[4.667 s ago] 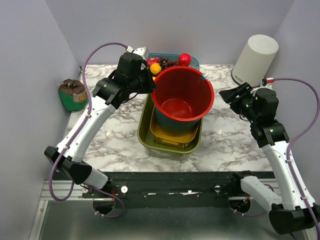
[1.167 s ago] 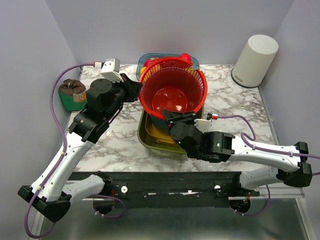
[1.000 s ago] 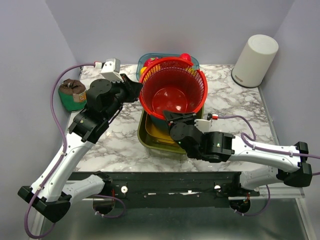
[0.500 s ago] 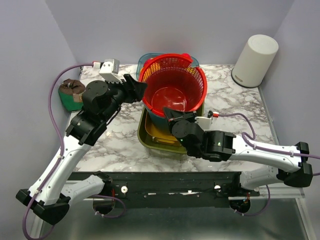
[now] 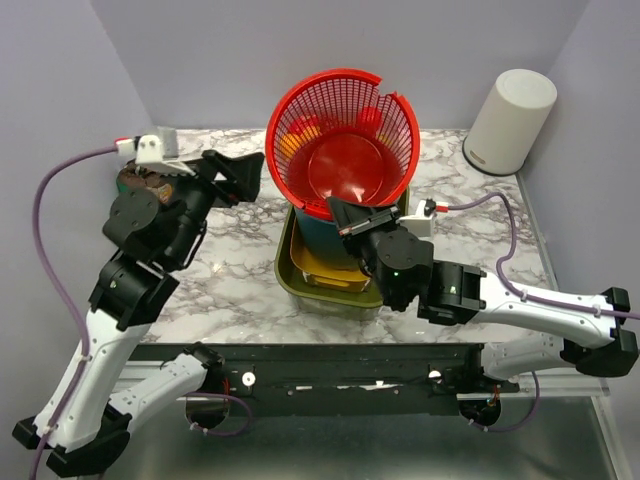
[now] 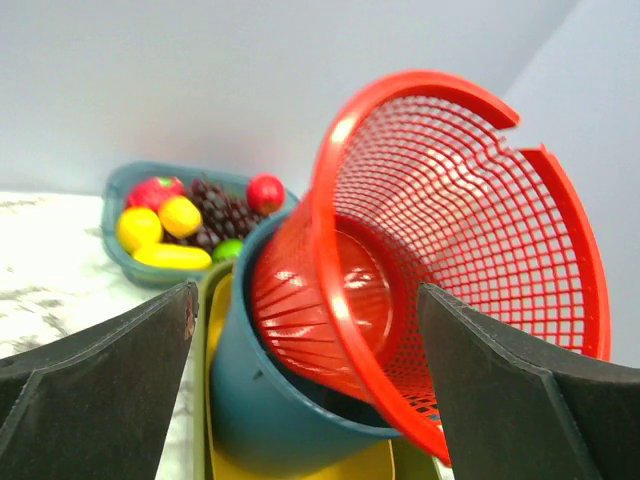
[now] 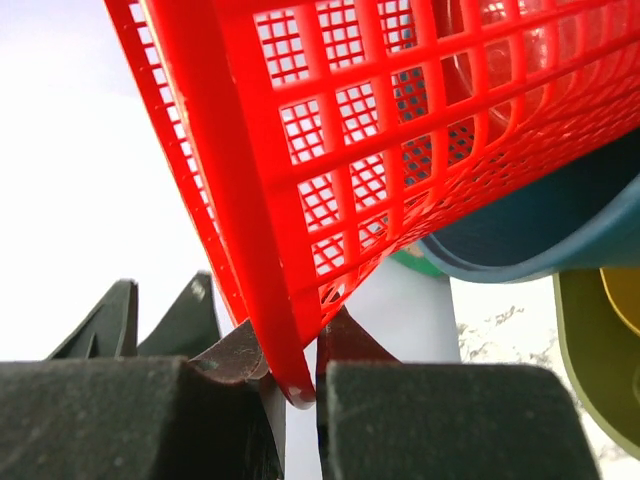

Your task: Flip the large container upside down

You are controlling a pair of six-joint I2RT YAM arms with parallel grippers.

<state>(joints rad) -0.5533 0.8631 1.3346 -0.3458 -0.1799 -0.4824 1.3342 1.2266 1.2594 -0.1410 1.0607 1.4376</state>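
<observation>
Left tool (image 5: 255,175): open, fingers spread wide, left of centre in the overhead view. It stands just beside the basket's left wall, and I can see no contact. I judge it waits there to steady or catch the wall as the basket rolls over.
Fruit tub (image 6: 120,185): at the left of the left wrist view, behind the stack, holding toy fruit. It is close enough that a swinging rim could clip it.
Red basket (image 5: 340,170): the large container, upper centre of the overhead view. It is tipped steeply with its mouth open toward the camera, and its base is lodged in the teal bucket. It is not yet upside down, roughly the first part of the turn.
Teal bucket (image 6: 290,430): below the basket, nested in a yellow tray inside the olive tray (image 5: 300,285). It seems to act as a pivot for the basket's base, and may drag along if the base jams.
Right tool (image 7: 293,365): closed on the basket's near rim, the thin red lip pinched between its fingertips. Holding the rim gives leverage for rotating.
White canister (image 5: 510,110): upper right on the bench (image 5: 470,270), well apart and not involved.
</observation>
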